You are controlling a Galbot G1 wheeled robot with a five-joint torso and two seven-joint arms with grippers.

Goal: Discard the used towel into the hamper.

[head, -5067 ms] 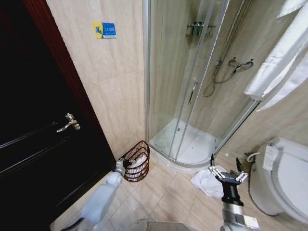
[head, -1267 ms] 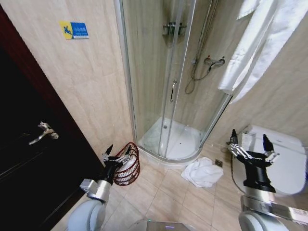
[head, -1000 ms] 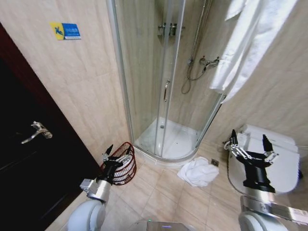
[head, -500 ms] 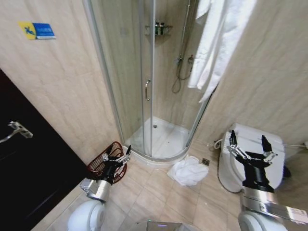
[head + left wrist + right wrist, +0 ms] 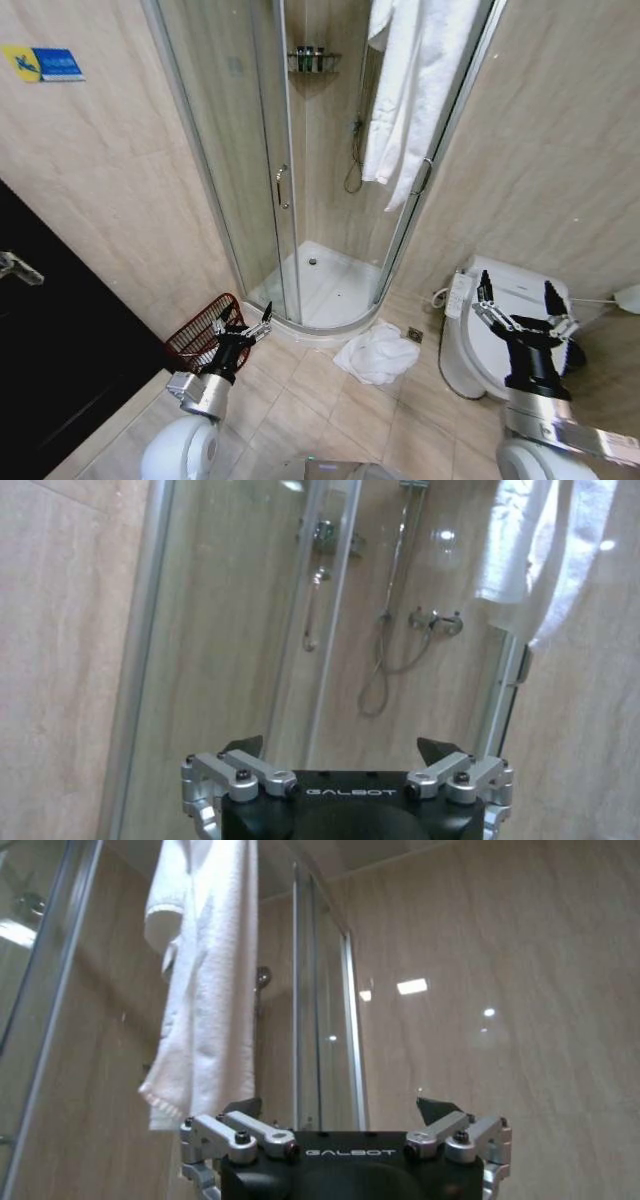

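Towel (image 5: 375,352) lies crumpled on the floor, between both wide-open, empty claws; hamper (image 5: 203,332) sits just beside left claw (image 5: 243,331), well apart from right claw (image 5: 520,310).

A curved glass shower enclosure (image 5: 290,190) fills the corner of a small bathroom with beige tiled walls (image 5: 120,190) and a beige tiled floor (image 5: 340,420), its white tray (image 5: 320,290) low inside and a small wire shelf (image 5: 314,62) of bottles high on the back wall. A white bathrobe (image 5: 415,80) hangs over the enclosure's right edge, and a shower hose (image 5: 385,660) and mixer tap (image 5: 436,621) sit on the wall within. A white toilet (image 5: 490,330) stands at the right wall, a dark wooden door (image 5: 50,380) with a metal handle (image 5: 18,268) lies at the left, and a blue-and-yellow sign (image 5: 42,64) is fixed on the wall beside it.
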